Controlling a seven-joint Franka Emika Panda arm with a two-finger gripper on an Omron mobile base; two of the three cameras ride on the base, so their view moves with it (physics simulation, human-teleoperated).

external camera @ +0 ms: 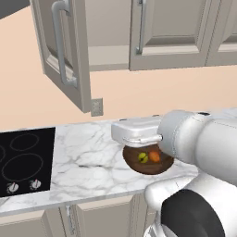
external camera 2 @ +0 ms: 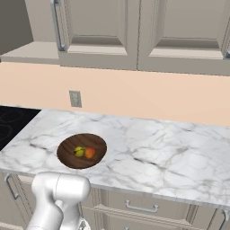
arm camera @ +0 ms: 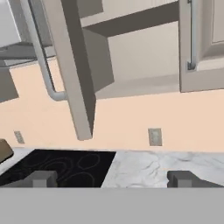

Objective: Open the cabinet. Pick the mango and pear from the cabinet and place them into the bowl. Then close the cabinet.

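Taupe-beige wall cabinet (external camera: 157, 41) with recessed-panel doors and long silver bar handles: mounted above the counter; left door (external camera: 65, 51) swung out towards the robot, right door shut; the bare shelf (arm camera: 140, 85) shows through the opening.

White grey-veined marble counter (external camera 2: 157, 148): runs below the cabinet along the peach wall.

Round shallow dark brown wooden bowl (external camera 2: 81, 150): on the counter near its front edge, partly hidden behind the white arm in the left base view. Inside, touching each other, a small yellow-green fruit (external camera 2: 79, 151) and a small orange fruit (external camera 2: 90, 152); which is the mango and which the pear cannot be told.

Black glass cooktop (external camera: 25, 162) with ring marks and two knobs: set in the counter left of the bowl, well apart from it.

Grey wall outlet (external camera 2: 75, 99): on the wall behind the bowl, just under the open door's lower corner.

Two-finger gripper (arm camera: 116, 179): dark tips spread wide, nothing between them, touching nothing, facing the open door's edge and the cooktop.
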